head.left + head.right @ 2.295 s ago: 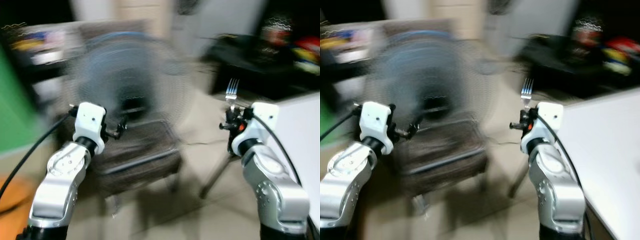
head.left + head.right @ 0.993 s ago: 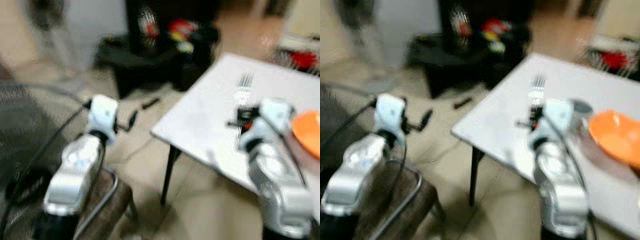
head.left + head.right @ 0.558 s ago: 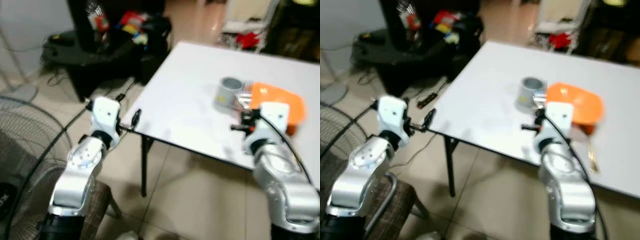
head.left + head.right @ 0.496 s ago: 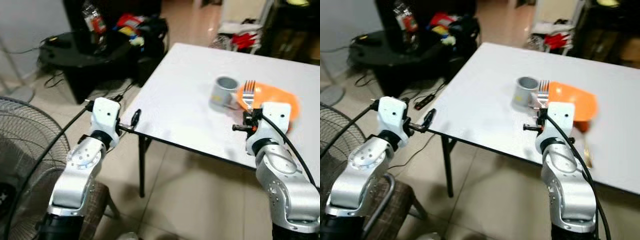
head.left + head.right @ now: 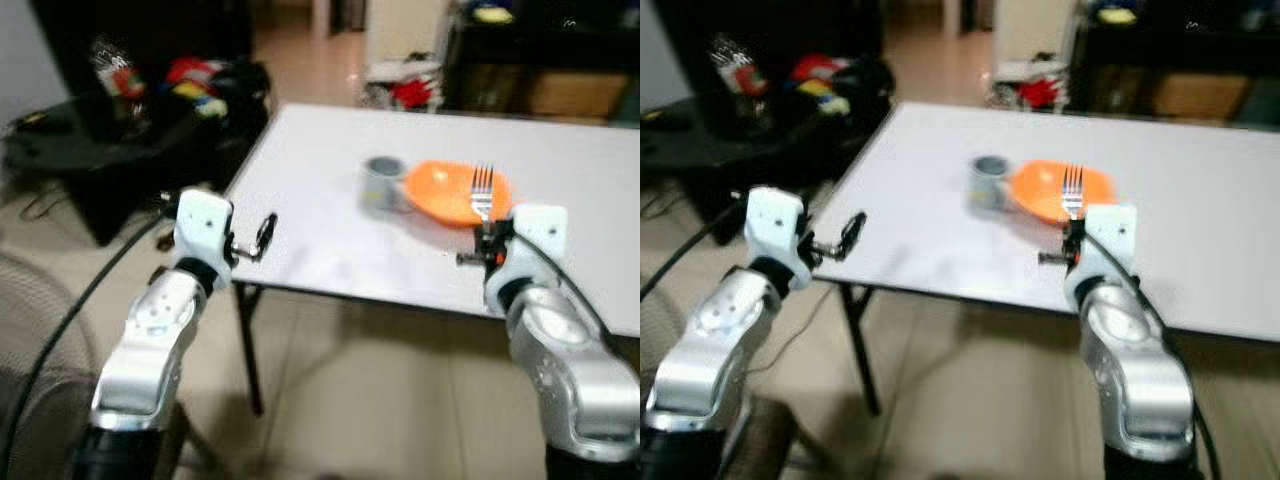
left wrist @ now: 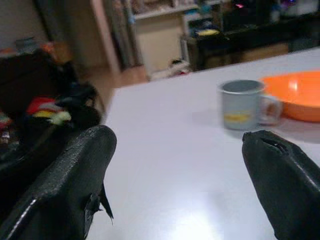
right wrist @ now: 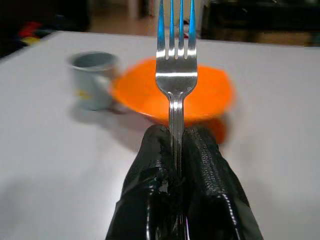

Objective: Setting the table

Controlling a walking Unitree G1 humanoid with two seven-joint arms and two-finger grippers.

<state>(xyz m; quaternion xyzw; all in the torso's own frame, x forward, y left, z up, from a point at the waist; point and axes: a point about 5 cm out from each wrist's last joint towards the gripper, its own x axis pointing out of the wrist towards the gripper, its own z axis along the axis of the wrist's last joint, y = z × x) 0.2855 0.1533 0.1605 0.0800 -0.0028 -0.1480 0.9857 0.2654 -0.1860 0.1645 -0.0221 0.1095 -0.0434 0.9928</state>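
A silver fork (image 7: 174, 60) stands upright, tines up, with my right gripper (image 7: 177, 145) shut on its handle; the fork (image 5: 482, 192) rises above my right wrist over the table's near edge. Beyond it on the white table (image 5: 330, 190) sit an orange bowl (image 5: 450, 194) and a grey mug (image 5: 380, 184) just left of the bowl. My left gripper (image 5: 262, 236) is open with nothing in it, held near the table's near left corner. In the left wrist view the mug (image 6: 243, 104) and the bowl (image 6: 295, 94) lie ahead to the right.
A low black stand (image 5: 120, 130) with colourful clutter is left of the table. Dark shelving (image 5: 540, 60) runs behind the table. Tiled floor (image 5: 350, 400) lies under the near table edge, and a table leg (image 5: 247, 350) stands at the near left corner.
The whole view swung from a fan and chair to the table, which now lies square ahead. The fork stays upright in my right gripper; the left gripper stays open.
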